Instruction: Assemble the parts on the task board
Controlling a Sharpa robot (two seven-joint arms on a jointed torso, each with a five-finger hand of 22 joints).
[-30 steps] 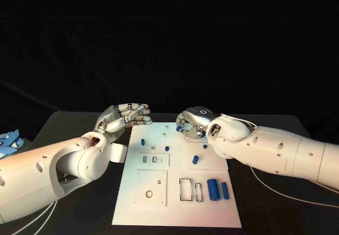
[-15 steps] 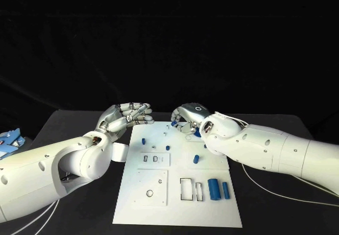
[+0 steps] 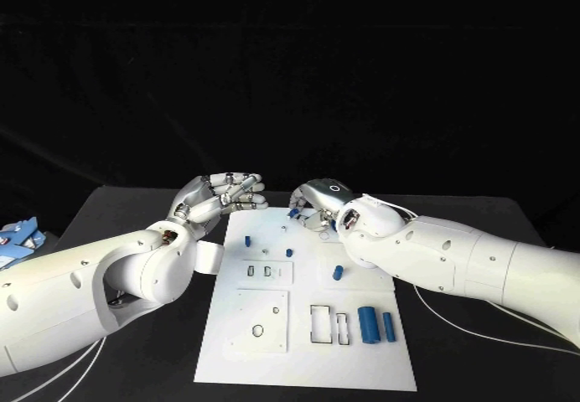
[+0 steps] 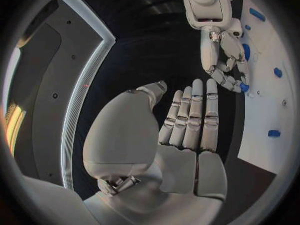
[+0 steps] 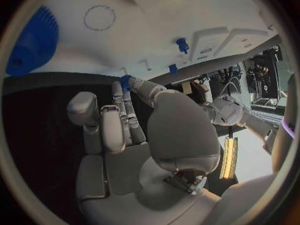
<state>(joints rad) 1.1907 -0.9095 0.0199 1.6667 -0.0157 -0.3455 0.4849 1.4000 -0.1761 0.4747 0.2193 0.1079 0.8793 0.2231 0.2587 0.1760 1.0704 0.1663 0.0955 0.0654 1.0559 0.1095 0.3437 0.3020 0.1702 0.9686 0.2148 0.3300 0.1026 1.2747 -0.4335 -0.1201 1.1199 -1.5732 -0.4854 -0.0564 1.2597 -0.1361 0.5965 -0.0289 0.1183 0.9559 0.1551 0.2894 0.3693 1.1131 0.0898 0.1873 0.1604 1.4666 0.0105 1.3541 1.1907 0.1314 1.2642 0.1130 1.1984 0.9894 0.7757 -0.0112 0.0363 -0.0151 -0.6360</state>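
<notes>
The white task board lies in the middle of the black table. Small blue pegs stand on its far half, and two blue cylinders lie near its front right. My right hand hovers over the board's far edge and pinches a small blue part between thumb and fingertip; the part also shows at the fingertips. A blue gear sits on the board near that hand. My left hand hangs by the board's far left corner, fingers side by side, holding nothing.
A blue and white object lies at the table's left edge. The board has rectangular slots and round holes in its near half. Cables trail from the right arm over the table.
My right hand has moved left and farther back across the board's far edge, carrying the small blue part. The left hand has hardly shifted.
</notes>
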